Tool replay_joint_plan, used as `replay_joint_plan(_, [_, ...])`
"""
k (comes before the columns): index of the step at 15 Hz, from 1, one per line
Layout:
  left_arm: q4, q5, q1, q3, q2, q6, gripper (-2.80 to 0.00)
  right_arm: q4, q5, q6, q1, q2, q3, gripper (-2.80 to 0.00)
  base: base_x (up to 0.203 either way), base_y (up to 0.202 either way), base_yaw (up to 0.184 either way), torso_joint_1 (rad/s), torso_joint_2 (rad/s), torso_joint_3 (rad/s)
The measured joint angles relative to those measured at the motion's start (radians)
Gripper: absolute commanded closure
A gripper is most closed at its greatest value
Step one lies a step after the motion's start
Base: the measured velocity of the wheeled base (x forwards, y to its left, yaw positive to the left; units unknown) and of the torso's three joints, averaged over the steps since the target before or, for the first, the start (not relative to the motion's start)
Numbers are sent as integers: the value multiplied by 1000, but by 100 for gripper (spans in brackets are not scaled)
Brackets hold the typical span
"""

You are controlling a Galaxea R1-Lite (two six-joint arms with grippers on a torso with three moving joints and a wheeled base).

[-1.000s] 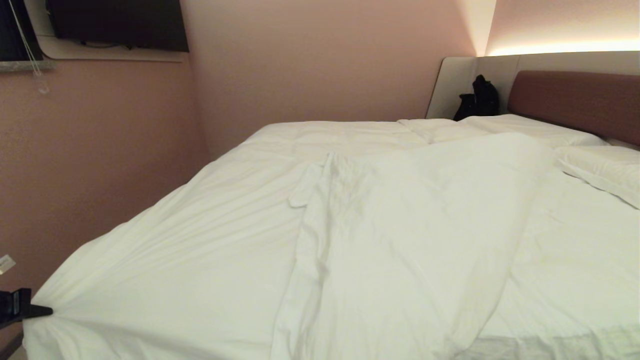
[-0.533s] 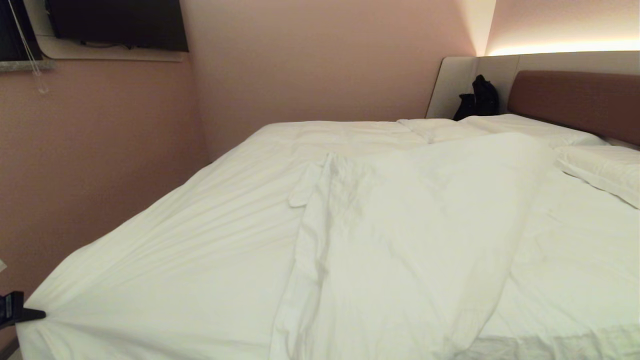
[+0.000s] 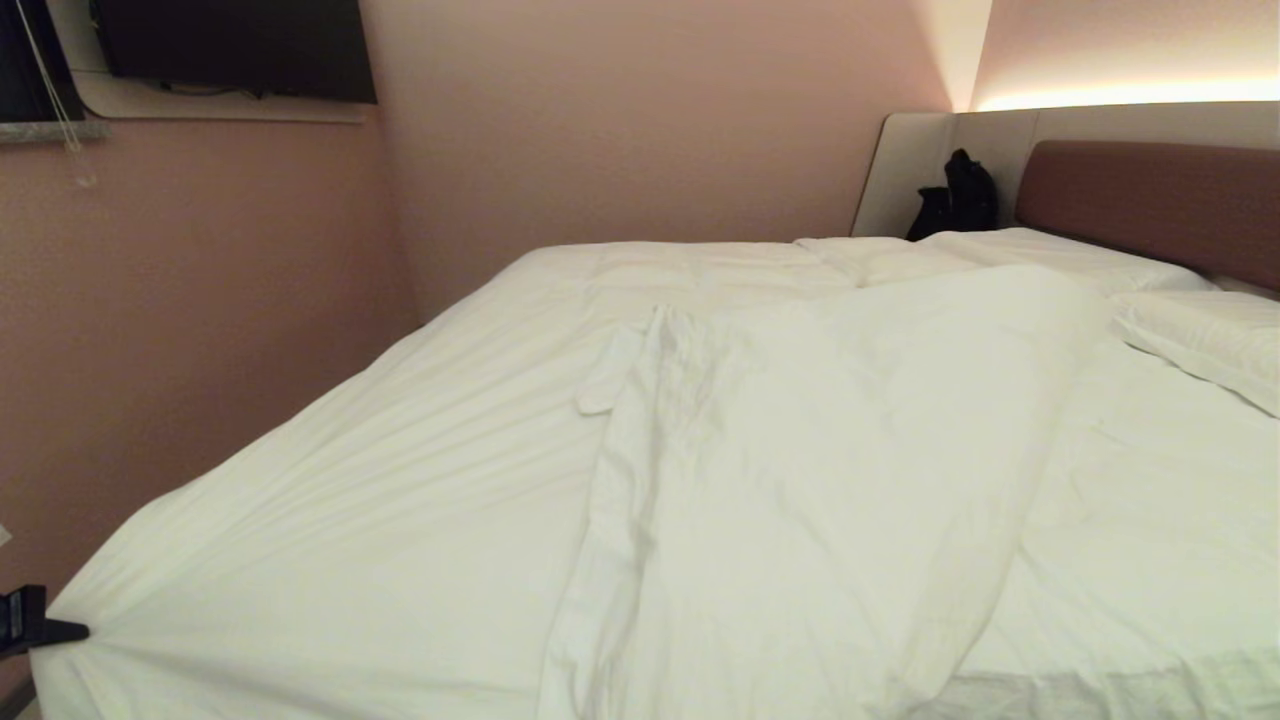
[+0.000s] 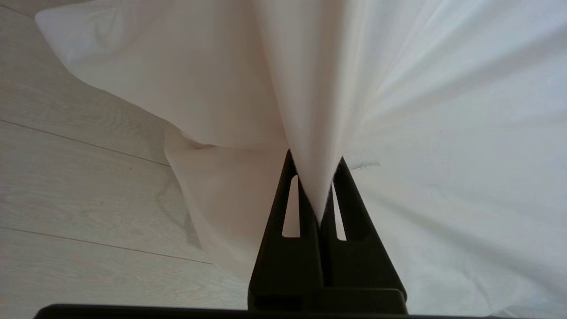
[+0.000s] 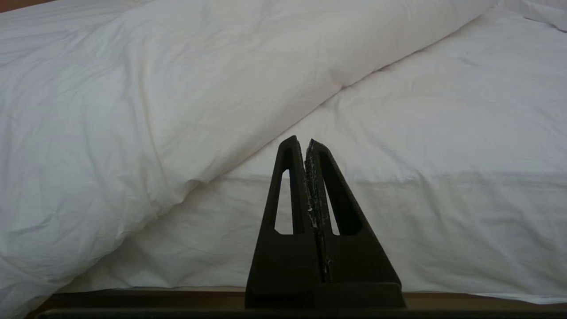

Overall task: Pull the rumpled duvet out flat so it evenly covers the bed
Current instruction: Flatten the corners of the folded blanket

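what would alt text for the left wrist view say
The left gripper is shut on a pinched fold of the white duvet, which fans out taut from the black fingers. Beside it a loose corner of the cloth hangs over the pale wood floor.

Left gripper (image 3: 70,631) has slid further left at the near-left corner of the bed (image 3: 1150,195), less of it in head view than a second ago, most of that in the first half second. Pinched duvet (image 3: 330,520) corner went with it: near-left edge drawn further out, its left side lying lower and more spread towards the wall.
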Motion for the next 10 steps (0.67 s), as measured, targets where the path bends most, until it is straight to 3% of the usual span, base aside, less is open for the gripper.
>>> replay_joint_plan(1, [0,0,0,0,1,0,-280,0,0,0,0,0,0,0,0,0,0,0,0,0])
replay_joint_plan(3, [-10,18,11,0,2,-1,-280,3,-1,1,0,0,0,0,0,0,0,0,0,0])
replay_joint_plan(10, [0,-38,-2,51,-79,2,-280,0,0,0,0,0,0,0,0,0,0,0,0,0])
